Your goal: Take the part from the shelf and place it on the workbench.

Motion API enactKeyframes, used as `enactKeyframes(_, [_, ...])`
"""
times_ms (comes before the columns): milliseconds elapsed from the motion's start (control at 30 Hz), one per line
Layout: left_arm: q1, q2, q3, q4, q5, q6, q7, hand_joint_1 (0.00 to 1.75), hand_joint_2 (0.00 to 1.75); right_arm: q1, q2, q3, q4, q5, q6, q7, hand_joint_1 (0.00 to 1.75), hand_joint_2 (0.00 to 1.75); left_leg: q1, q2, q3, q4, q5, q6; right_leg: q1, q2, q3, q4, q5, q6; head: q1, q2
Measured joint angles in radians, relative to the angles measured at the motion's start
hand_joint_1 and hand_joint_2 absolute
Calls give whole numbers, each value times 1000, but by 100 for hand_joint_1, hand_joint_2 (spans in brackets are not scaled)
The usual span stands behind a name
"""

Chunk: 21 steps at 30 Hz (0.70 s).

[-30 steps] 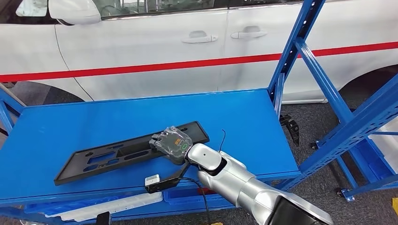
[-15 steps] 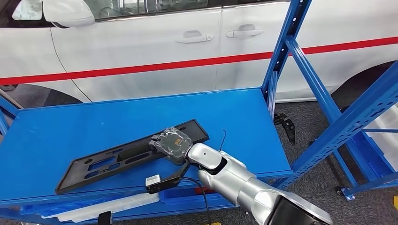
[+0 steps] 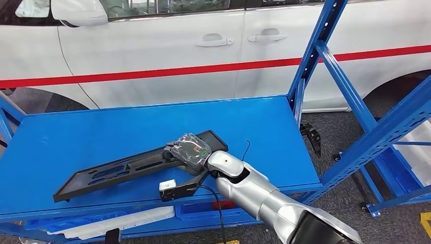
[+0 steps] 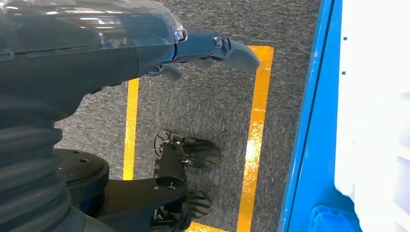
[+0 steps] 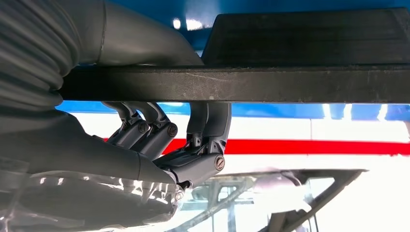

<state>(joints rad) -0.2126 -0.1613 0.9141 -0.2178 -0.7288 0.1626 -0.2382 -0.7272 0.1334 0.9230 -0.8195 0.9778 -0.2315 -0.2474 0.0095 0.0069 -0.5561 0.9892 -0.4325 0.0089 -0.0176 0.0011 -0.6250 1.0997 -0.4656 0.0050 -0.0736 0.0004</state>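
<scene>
A long black plastic part (image 3: 117, 170) with several cut-outs lies slantwise on the blue shelf (image 3: 91, 132). Its far right end is raised off the surface and its near left end stays low. My right hand (image 3: 189, 151), under a clear cover, grips that raised end. In the right wrist view the fingers (image 5: 159, 135) wrap around the part's dark edge (image 5: 290, 84), with the thumb on the other side. My left hand (image 4: 96, 53) hangs beside my body over grey floor, its fingers stretched out and holding nothing.
Behind the shelf stands a white car (image 3: 203, 46) with a red stripe. Blue slanted uprights (image 3: 315, 56) frame the shelf's right end. A white tray (image 3: 117, 223) and a blue bin (image 3: 203, 208) sit under the shelf. Yellow floor lines (image 4: 254, 140) mark the carpet.
My right hand has turned a little, and the part has tilted with it. The camera has also shifted a little.
</scene>
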Motion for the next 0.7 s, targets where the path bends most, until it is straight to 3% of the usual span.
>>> enactKeyframes(67, [-1,0,0,0,4,2,-1,0,175,1,1,-10,-8,-35,11,-15,175,175,-3,-1,-4,8,-5,-11,3,1,33,-71,17,-10,0,0])
enactKeyframes(200, [-1,0,0,0,17,1,-5,0,175,-2,2,-57,-34,-208,93,-79,175,175,1,-1,-14,34,-19,-34,4,2,34,-81,23,-36,0,0])
enactKeyframes(233, [0,0,0,0,19,0,-6,0,175,-5,3,-74,-42,-265,124,-97,175,175,2,0,-31,76,-43,-39,2,2,35,-84,25,-41,0,0])
enactKeyframes(333, [2,1,0,0,23,-2,-5,0,175,-16,7,-124,-59,-451,240,-144,175,175,4,-1,-114,267,-142,-49,3,3,33,-84,27,-48,0,0])
enactKeyframes(367, [3,1,0,0,25,-2,-4,0,175,-18,9,-141,-64,-513,280,-155,175,175,4,-1,-130,303,-153,-50,4,3,32,-84,27,-48,0,0])
enactKeyframes(400, [4,1,0,0,27,-2,-4,0,175,-21,12,-158,-67,-575,319,-162,175,175,4,-1,-129,301,-142,-48,5,4,32,-84,27,-48,0,0])
enactKeyframes(433, [4,1,0,0,28,-2,-4,0,175,-24,16,-175,-71,-631,356,-166,175,175,4,-1,-108,257,-113,-45,5,4,33,-83,27,-48,0,0])
enactKeyframes(500, [4,1,0,0,28,-2,-5,0,175,-26,24,-207,-76,-724,421,-167,175,175,1,0,-37,107,-45,-33,7,4,33,-83,28,-45,0,0])
enactKeyframes(567, [3,2,0,0,28,-3,-5,0,175,-23,28,-231,-78,-808,483,-165,175,175,-6,0,2,15,-15,-19,8,3,28,-83,31,-36,0,0])
enactKeyframes(700, [4,0,0,0,26,-4,-4,0,175,-11,32,-269,-83,-977,599,-164,175,175,-4,-3,0,-6,-1,0,9,-1,16,-75,27,-14,0,0])
